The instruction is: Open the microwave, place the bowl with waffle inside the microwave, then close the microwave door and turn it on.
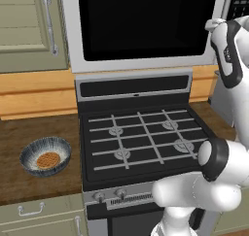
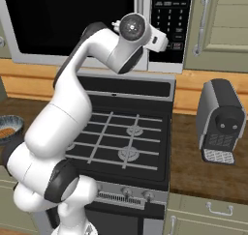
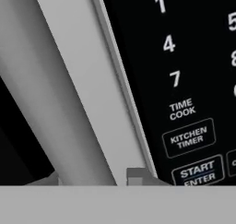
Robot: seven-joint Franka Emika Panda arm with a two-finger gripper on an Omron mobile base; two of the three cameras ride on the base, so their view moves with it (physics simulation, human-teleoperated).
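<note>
The microwave (image 1: 146, 21) hangs above the stove with its door (image 2: 72, 21) closed. Its black keypad (image 3: 184, 80) fills the right of the hand view, and the door's silver handle (image 3: 50, 94) runs diagonally on the left. My gripper (image 3: 90, 179) straddles the lower end of this handle, one fingertip (image 3: 136, 174) showing to its right, the jaws drawn in against it. In the right base view the hand (image 2: 133, 28) is pressed to the microwave front beside the keypad (image 2: 169, 21). The blue-grey bowl (image 1: 45, 155) with the waffle (image 1: 47, 160) sits on the wooden counter left of the stove.
A black gas stove (image 1: 141, 138) lies under the arm. A silver appliance (image 2: 220, 120) stands on the counter to the right. Beige cabinets (image 1: 29, 26) (image 2: 218, 26) flank the microwave. The bowl's edge (image 2: 9, 125) shows at the far left of the right base view.
</note>
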